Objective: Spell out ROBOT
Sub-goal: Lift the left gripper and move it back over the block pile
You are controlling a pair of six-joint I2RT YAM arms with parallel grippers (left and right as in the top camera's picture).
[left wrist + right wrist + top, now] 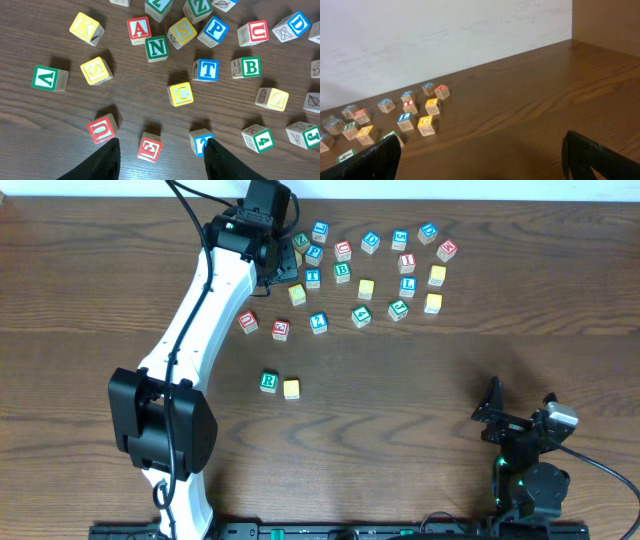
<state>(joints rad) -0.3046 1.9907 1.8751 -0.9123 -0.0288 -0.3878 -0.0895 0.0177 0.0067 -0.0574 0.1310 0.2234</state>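
A green-edged R cube (268,381) and a yellow-faced cube (291,388) sit side by side at mid-table. My left gripper (283,268) hovers over the left part of the cube pile at the back. In the left wrist view this gripper (162,141) is open and holds nothing. Below its gap lies a red cube (150,147). Farther up lie the blue T (206,70), the green B (246,67) and a yellow-faced O cube (272,98). From overhead, B (342,272) and T (313,277) lie just right of the gripper. My right gripper (521,398) rests open at the front right, empty (481,150).
Several other letter cubes are scattered across the back of the table (100,330), out to about (446,250). A yellow C cube (180,94) and a blue cube (200,141) lie close to the left fingers. The left arm (190,330) crosses the table's left half.
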